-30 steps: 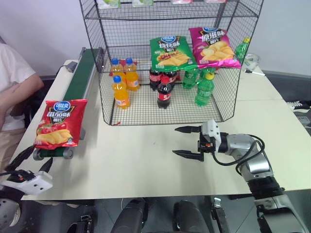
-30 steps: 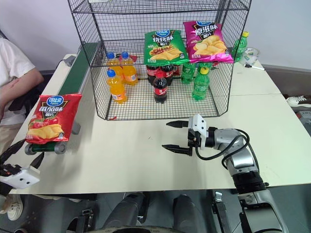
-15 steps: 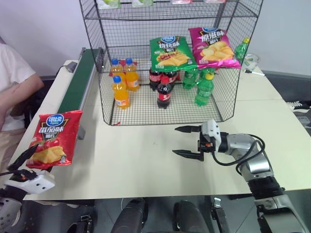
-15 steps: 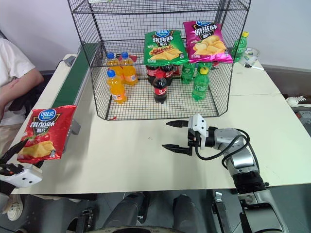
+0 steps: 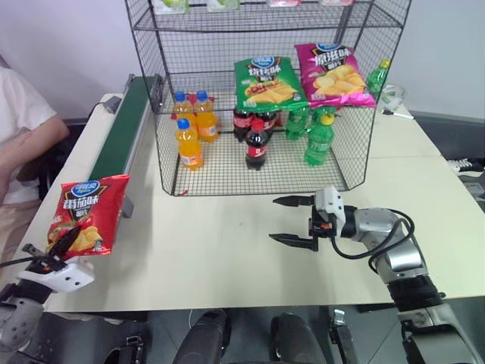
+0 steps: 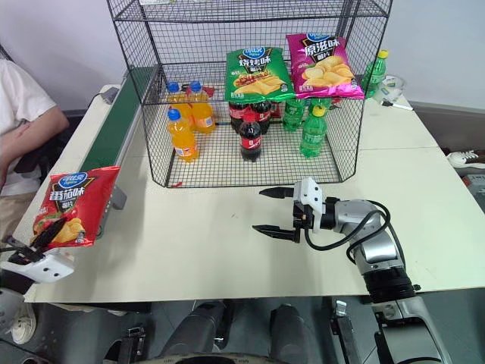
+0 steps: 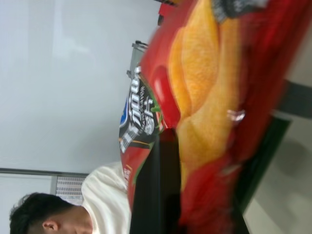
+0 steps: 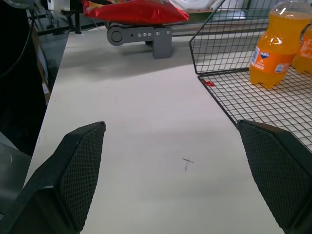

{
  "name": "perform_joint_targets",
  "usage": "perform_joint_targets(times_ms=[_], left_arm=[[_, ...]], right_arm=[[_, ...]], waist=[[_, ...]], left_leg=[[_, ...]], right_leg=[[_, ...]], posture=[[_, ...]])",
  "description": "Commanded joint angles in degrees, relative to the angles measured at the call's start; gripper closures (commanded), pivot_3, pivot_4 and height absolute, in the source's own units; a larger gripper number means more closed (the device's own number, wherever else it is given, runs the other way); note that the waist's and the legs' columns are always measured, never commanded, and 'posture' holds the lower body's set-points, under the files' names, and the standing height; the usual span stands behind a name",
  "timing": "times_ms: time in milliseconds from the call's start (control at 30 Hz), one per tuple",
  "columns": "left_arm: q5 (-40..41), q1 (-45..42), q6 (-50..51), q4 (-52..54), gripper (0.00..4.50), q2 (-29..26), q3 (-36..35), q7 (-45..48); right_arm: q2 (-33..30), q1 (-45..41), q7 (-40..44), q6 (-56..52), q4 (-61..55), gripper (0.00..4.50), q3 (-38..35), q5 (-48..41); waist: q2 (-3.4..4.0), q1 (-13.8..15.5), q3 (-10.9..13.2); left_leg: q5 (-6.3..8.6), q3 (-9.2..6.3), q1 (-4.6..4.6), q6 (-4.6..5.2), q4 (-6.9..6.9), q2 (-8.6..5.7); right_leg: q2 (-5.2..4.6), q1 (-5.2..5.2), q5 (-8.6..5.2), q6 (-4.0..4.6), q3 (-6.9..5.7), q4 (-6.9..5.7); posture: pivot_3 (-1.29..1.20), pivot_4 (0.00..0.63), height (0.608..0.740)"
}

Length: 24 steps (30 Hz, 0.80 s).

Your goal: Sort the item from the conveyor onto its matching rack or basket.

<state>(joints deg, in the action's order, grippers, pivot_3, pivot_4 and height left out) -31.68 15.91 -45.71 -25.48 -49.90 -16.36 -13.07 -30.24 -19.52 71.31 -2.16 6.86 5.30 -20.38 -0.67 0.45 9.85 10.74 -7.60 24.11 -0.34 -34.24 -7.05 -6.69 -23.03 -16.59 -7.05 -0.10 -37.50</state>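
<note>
Our left gripper (image 5: pixel 57 249) sits at the table's near left corner, its black fingers pinched together. Our right gripper (image 5: pixel 294 221) hovers over the table's near middle, pointing left, fingers spread wide.

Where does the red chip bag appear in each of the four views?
Left eye view: red chip bag at lower left, pinched by the left gripper.
Right eye view: lower left.
Left wrist view: close up, centre and right.
Right wrist view: top edge.
Shared landmark: the conveyor.

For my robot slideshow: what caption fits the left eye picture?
Left gripper pinches a red chip bag beside the conveyor; right gripper waits open.
</note>
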Motion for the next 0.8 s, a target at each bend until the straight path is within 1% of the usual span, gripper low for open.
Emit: perform_joint_targets(times_ms=[33, 67, 167, 233, 300, 400, 500, 533, 633, 700, 733, 800], left_arm=[[1.82, 0.43, 0.28, 2.73, 4.47, -0.32, -1.19, -0.17], [2.43, 0.64, 0.44, 4.50, 4.47, -0.22, -1.92, 0.06], [5.34, -0.35, 2.79, 14.52, 4.47, -0.07, -4.32, 2.85], [6.16, -1.04, 4.18, 18.29, 4.47, 0.22, -4.73, 4.43], [7.04, -2.80, 6.25, 23.40, 4.47, 0.71, -5.39, 6.17], [8.14, -4.92, 8.71, 29.89, 4.47, 1.40, -5.53, 8.95], [8.95, -7.85, 11.17, 35.27, 4.47, 2.75, -3.98, 11.81], [8.95, -8.53, 11.75, 36.01, 4.47, 3.27, -3.77, 12.34], [8.04, -14.14, 13.15, 37.12, 4.47, 4.68, -0.68, 14.05], [6.39, -19.64, 13.86, 35.91, 4.47, 5.56, 1.99, 14.38], [5.81, -22.85, 14.51, 34.77, 4.47, 6.28, 3.54, 14.49], [3.74, -28.75, 15.98, 31.69, 4.47, 7.51, 6.40, 14.20]], right_arm=[[-0.55, 0.07, -0.06, 0.29, -2.44, 0.00, -0.75, -0.63], [-0.62, 0.12, -0.19, 0.52, -2.46, 0.00, -0.87, -0.56], [-0.71, 0.12, -1.45, 1.47, -2.55, 0.00, -2.34, -0.76], [-0.61, 0.04, -2.24, 1.18, -3.15, 0.00, -3.20, -1.63], [0.62, -0.56, -5.25, 1.75, -4.05, 0.00, -5.40, -2.73], [1.68, 0.00, -8.85, 2.72, -5.66, 0.00, -7.50, -3.01], [2.39, 1.49, -11.86, 3.13, -8.20, 0.00, -8.86, -3.15], [2.58, 1.74, -12.60, 3.40, -8.66, 0.00, -9.01, -2.97], [3.04, 2.49, -14.73, 2.75, -10.66, 0.00, -10.34, -4.24], [4.48, 2.32, -17.04, 3.10, -11.58, 0.00, -11.87, -5.80], [5.51, 1.97, -19.32, 4.46, -11.42, 0.00, -12.60, -5.00], [6.67, 1.89, -21.30, 5.30, -11.59, 0.00, -12.81, -4.19]], waist=[[0.00, 0.02, 0.00], [0.00, 0.04, 0.00], [-0.02, 0.29, 0.00], [-0.02, 0.36, -0.01], [-0.01, 0.20, -0.01], [-0.01, 0.00, -0.01], [-0.01, -0.15, -0.01], [-0.01, -0.13, -0.01], [0.00, -0.02, 0.00], [0.00, 0.18, 0.00], [0.00, 0.24, -0.01], [0.00, 0.40, 0.00]], left_leg=[[0.00, 0.00, 0.00, 0.00, 0.00, 0.00], [0.00, 0.00, 0.00, 0.00, 0.00, 0.00], [0.01, 0.00, 0.00, -0.02, 0.00, 0.00], [0.04, -0.01, 0.00, -0.06, -0.02, 0.00], [0.05, -0.01, -0.01, -0.08, -0.02, 0.00], [0.00, -0.01, -0.01, 0.00, -0.02, 0.00], [-0.03, 0.00, -0.01, 0.01, -0.01, 0.00], [-0.03, 0.00, -0.01, 0.02, 0.00, 0.00], [-0.04, 0.00, -0.01, 0.02, 0.00, -0.01], [-0.07, -0.01, -0.02, 0.00, -0.01, 0.00], [-0.08, -0.02, -0.04, -0.02, -0.01, 0.00], [-0.11, -0.04, -0.10, -0.05, -0.02, 0.00]], right_leg=[[0.00, 0.00, 0.00, 0.00, 0.00, 0.00], [0.00, 0.00, 0.00, 0.00, 0.00, 0.00], [-0.02, 0.02, 0.00, 0.00, 0.00, 0.00], [-0.03, 0.05, 0.00, 0.01, -0.01, 0.00], [-0.02, 0.06, 0.00, 0.02, 0.00, 0.00], [0.00, 0.05, 0.00, 0.02, 0.00, 0.00], [0.01, 0.05, 0.01, 0.01, 0.01, 0.00], [0.01, 0.06, 0.01, 0.01, 0.01, 0.00], [0.01, 0.26, 0.01, 0.01, 0.01, -0.02], [0.04, 0.28, 0.02, 0.02, 0.00, -0.03], [0.06, 0.30, 0.03, 0.04, 0.00, -0.05], [0.17, 0.38, 0.04, 0.05, -0.01, -0.06]], posture=[[0.00, 0.150, 0.740], [0.00, 0.150, 0.740], [0.00, 0.150, 0.740], [0.00, 0.150, 0.740], [0.00, 0.150, 0.740], [0.00, 0.150, 0.740], [0.00, 0.150, 0.740], [0.00, 0.150, 0.740], [0.00, 0.150, 0.740], [0.00, 0.150, 0.740], [0.00, 0.150, 0.740], [0.00, 0.150, 0.740]])
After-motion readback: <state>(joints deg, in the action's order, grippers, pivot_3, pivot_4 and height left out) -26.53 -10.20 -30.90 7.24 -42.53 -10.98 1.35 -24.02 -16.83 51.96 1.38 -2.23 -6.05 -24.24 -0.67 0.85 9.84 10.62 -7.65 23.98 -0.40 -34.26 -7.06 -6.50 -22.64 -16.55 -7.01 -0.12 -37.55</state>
